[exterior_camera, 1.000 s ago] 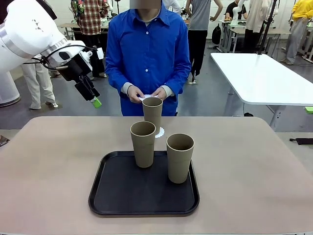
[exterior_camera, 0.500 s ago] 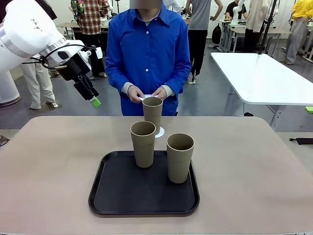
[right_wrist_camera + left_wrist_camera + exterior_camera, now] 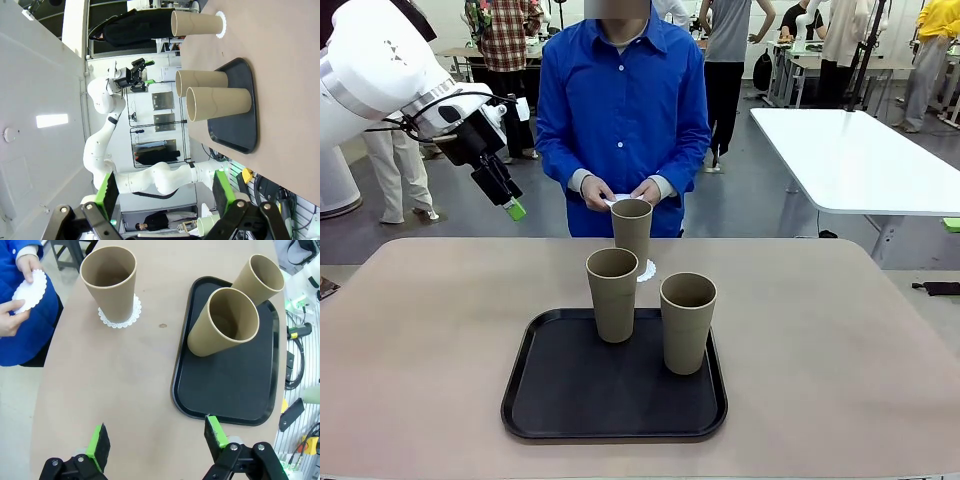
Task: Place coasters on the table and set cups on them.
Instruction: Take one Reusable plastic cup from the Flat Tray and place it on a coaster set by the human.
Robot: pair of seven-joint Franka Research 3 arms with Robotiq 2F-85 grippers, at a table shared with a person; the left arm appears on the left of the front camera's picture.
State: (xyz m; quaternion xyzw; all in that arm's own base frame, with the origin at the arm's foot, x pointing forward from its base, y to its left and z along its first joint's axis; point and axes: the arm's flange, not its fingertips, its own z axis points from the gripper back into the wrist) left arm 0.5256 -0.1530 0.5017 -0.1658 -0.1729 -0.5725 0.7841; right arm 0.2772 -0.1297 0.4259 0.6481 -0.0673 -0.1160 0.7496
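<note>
Three tall khaki cups here, plain, tapered, no handles, mouths open. One cup (image 3: 631, 228) stands upright on the beige desk (image 3: 440, 320), ahead of the left end effector (image 3: 157, 432) and off to the left in its wrist view. It sits on a white coaster (image 3: 119, 320) whose lacy scalloped edge peeks out all round the base. A second cup (image 3: 612, 295) and a third cup (image 3: 688, 322) stand upright close together on a black tray (image 3: 570, 390), ahead of that end effector and to its right. Plain desk surface lies between its green pads and the cup on the coaster. Beyond that cup a person in a blue shirt has another coaster (image 3: 29, 290) pinched in both hands (image 3: 11, 320). The left end effector hangs above the desk, fingers spread wide, gripping nothing. The right end effector (image 3: 162, 192) is also spread and empty, with all three cups well ahead of it.
</note>
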